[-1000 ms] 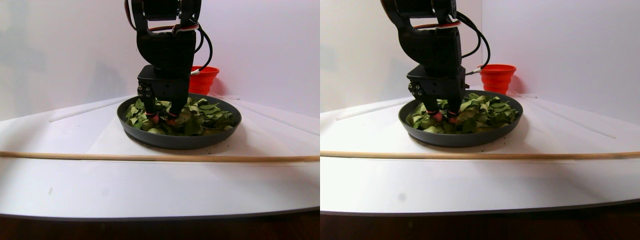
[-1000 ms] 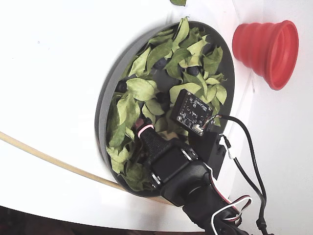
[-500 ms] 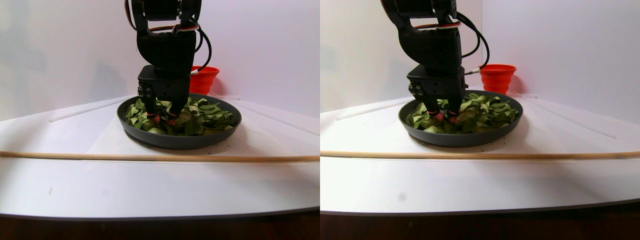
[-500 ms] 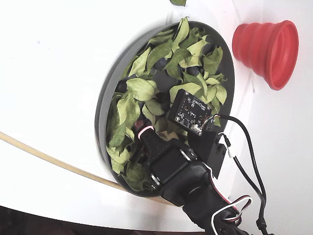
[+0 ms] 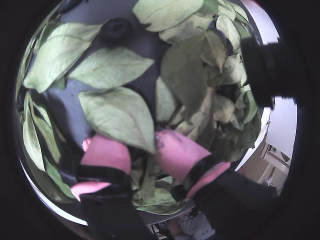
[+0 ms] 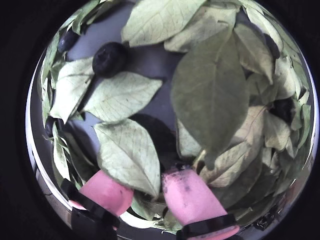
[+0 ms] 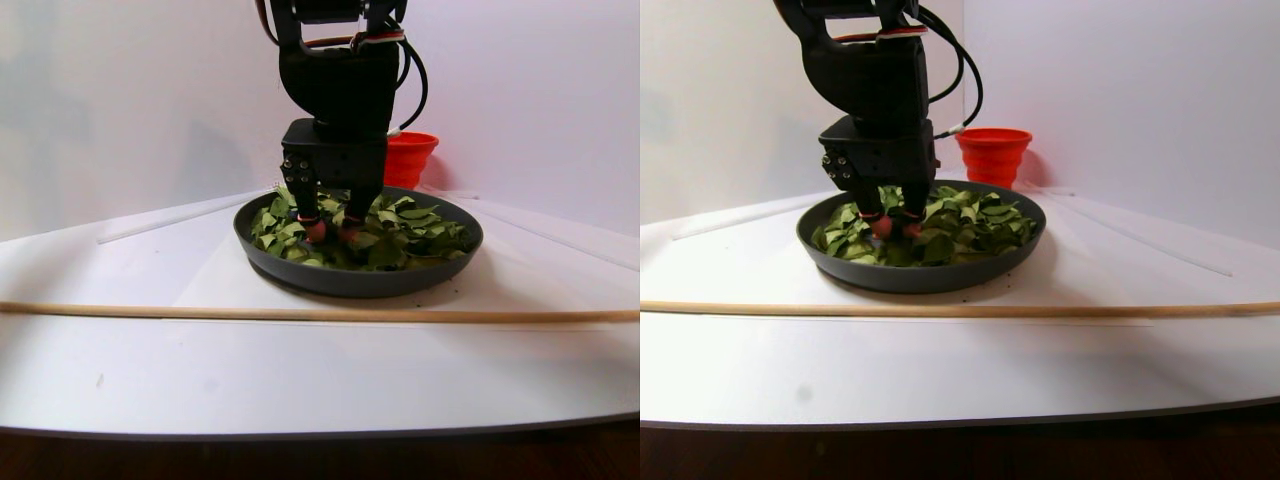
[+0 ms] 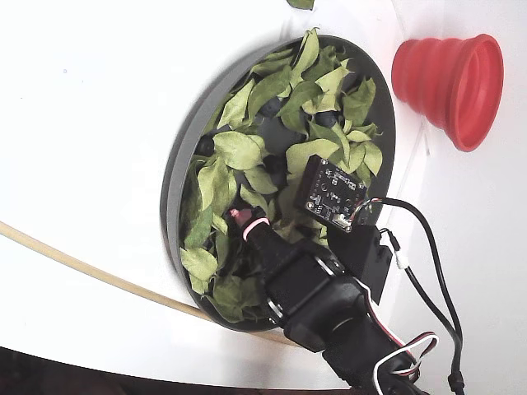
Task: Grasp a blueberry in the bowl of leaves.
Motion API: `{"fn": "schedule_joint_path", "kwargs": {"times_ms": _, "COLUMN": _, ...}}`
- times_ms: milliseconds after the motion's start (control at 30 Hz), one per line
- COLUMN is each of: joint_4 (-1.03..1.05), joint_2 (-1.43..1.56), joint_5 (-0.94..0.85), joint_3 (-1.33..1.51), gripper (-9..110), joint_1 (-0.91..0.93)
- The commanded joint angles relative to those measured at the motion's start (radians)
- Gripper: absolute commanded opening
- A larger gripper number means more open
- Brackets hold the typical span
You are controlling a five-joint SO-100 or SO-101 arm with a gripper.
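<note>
The dark-grey bowl [image 8: 175,193] holds many green leaves [image 8: 239,150]; it also shows in the stereo pair view [image 7: 350,280]. My gripper [image 5: 142,150] has pink fingertips and is down among the leaves near the bowl's rim. Its jaws stand apart, with a leaf lying over the gap and no berry between them. It also shows in the other wrist view [image 6: 145,180]. One dark blueberry [image 5: 115,30] lies bare on the bowl floor well ahead of the fingers, as the other wrist view [image 6: 109,59] also shows. Further blueberries [image 6: 67,40] sit half hidden under leaves.
A red ribbed cup [image 8: 449,78] stands outside the bowl, beyond its far rim. A thin wooden stick [image 7: 300,314] lies across the white table in front of the bowl. A stray leaf [image 8: 300,3] lies on the table.
</note>
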Motion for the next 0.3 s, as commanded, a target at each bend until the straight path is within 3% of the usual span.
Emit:
{"fn": "schedule_joint_path", "kwargs": {"times_ms": 0, "joint_4": 0.014, "joint_2": 0.118, "joint_5": -0.006, "joint_3": 0.002, "gripper": 9, "joint_1": 0.017}}
{"fn": "schedule_joint_path", "kwargs": {"times_ms": 267, "joint_4": 0.028, "joint_2": 0.155, "joint_5": -0.020, "joint_3": 0.002, "gripper": 9, "joint_1": 0.028}}
